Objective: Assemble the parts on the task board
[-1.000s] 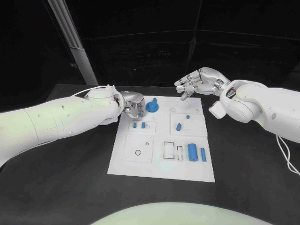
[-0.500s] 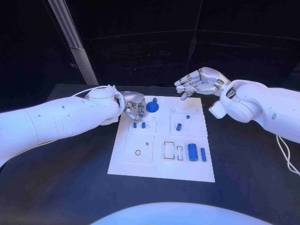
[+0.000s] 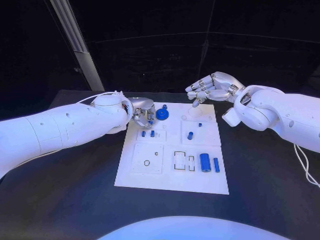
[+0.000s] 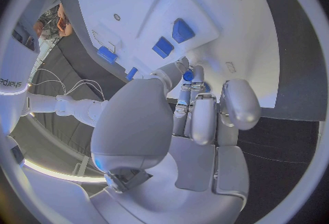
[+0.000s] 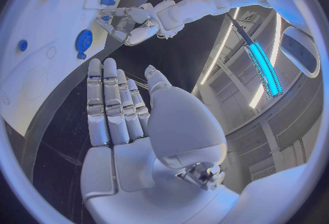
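While right hand [image 3: 212, 87] fingers spread empty, left hand [image 3: 141, 112] pinches a blue part [image 4: 187, 76].

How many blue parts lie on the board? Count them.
8: gear by the left hand, a small piece just beyond it, two pegs beside the hand, two studs mid-board, two cylinders nearest. More may be hidden.

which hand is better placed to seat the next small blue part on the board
Left, probably. The left hand already pinches a small blue part over the task board; the right hand hovers open, holding nothing.
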